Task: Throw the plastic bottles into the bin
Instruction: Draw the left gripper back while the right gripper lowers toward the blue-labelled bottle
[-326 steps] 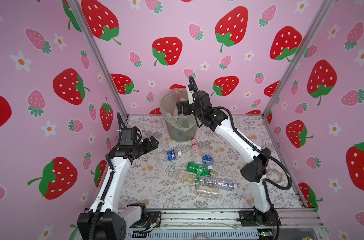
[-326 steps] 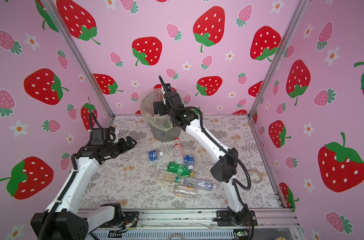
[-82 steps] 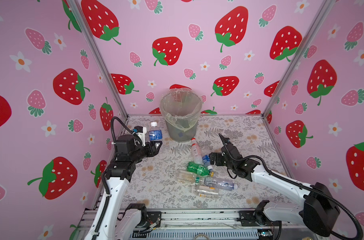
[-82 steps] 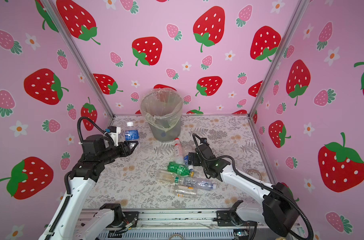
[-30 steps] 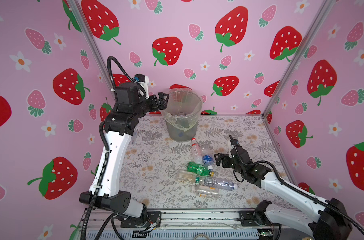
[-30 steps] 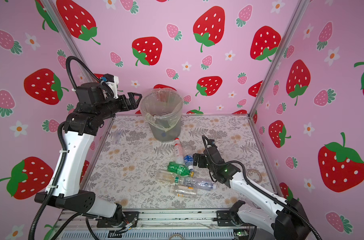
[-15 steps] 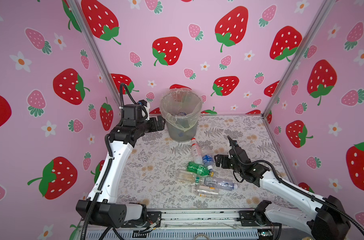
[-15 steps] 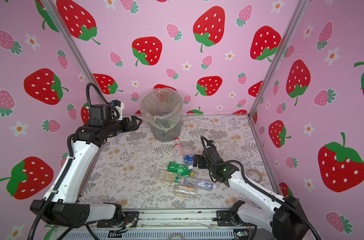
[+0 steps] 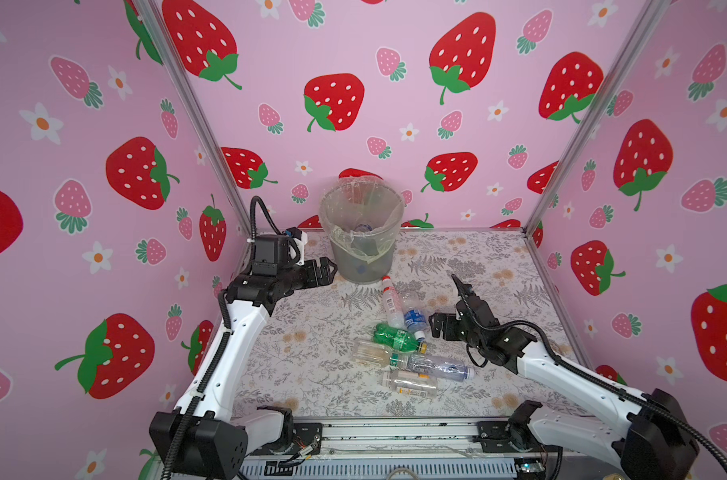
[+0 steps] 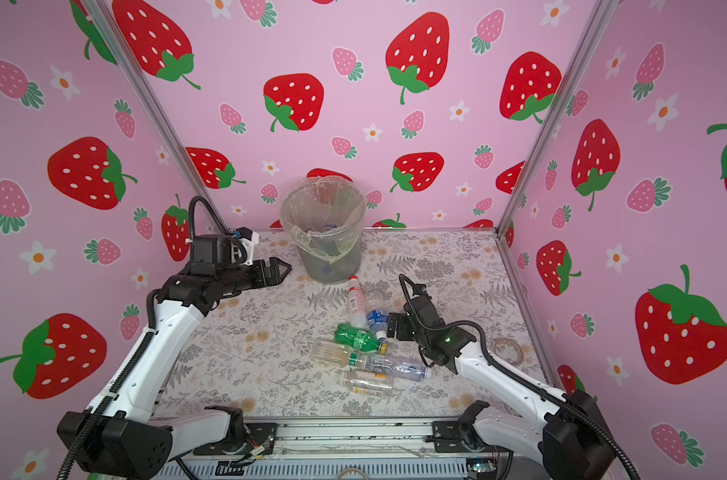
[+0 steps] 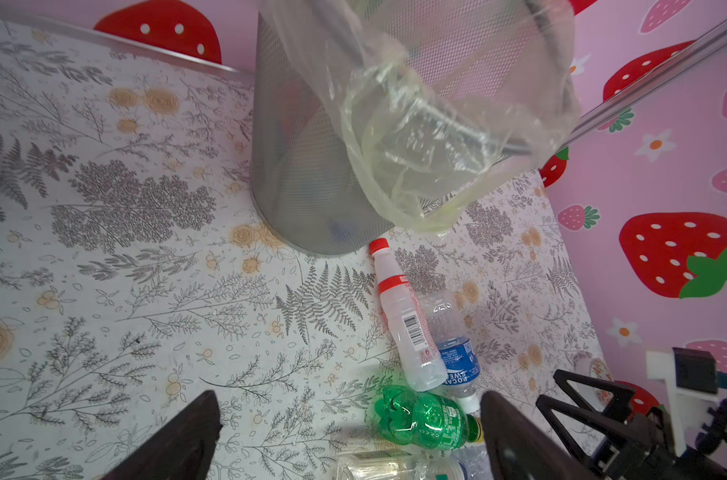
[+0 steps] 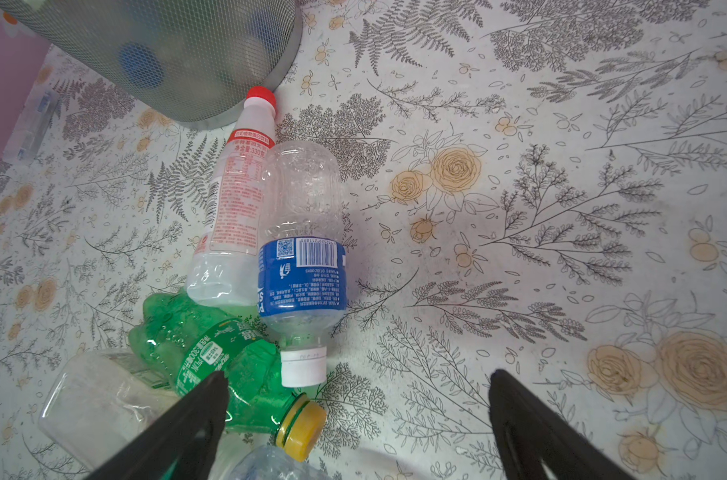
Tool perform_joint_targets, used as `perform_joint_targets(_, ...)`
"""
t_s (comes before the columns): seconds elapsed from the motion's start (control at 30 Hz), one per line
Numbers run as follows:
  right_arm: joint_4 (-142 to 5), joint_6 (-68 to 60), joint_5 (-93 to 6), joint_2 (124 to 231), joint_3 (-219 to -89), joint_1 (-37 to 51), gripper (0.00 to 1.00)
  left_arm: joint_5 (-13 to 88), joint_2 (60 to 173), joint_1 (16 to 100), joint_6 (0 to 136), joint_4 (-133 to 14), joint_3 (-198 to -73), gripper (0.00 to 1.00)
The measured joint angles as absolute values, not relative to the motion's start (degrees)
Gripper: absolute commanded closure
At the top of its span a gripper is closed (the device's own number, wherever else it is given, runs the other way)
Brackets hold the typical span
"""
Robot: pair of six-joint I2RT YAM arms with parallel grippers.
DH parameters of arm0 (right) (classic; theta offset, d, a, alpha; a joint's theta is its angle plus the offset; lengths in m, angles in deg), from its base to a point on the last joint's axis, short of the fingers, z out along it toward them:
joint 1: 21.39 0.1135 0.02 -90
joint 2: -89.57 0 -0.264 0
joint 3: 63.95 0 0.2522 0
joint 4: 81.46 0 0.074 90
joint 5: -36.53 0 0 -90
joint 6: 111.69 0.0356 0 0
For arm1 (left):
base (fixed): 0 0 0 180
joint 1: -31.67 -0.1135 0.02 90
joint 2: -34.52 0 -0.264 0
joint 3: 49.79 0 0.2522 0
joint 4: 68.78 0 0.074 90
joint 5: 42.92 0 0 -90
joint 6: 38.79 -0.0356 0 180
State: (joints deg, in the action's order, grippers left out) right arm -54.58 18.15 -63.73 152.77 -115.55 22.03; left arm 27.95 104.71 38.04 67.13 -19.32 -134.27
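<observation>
Right gripper (image 12: 357, 374) hangs spread wide and empty just above the worktop (image 9: 311, 332), at the right side of the loose heap of plastic bottles (image 9: 411, 382) lying right of the worktop's middle. The blue-labelled bottle (image 12: 301, 249) lies just ahead of it, untouched, with its white cap pointing into the gap between the jaws. The green bottle (image 12: 212, 353) with the yellow cap lies close beside one finger. The red-capped bottle (image 9: 388, 301) lies alongside the blue-labelled one, its cap just beside the foot of the bin (image 9: 355, 266). The bin stands at the far edge, left of its middle, with bottles inside its clear liner (image 10: 336, 249). Just left of it hovers the left gripper (image 9: 326, 266), likewise wide open and holding nothing.
</observation>
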Motion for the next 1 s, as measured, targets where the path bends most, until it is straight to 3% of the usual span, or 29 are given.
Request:
perform_joint_targets(0.33, -54.60, 19.94, -62.40, 156.27, -115.55, 22.03, 0.01, 26.50, 97.65, 38.04, 69.66, -24.89, -124.83, 0.01)
perform_joint_targets(1.0, -57.29, 21.97, -58.84, 165.73, -117.89, 22.03, 0.01, 23.55, 102.72, 38.02, 72.07, -22.84, -123.60, 0.01)
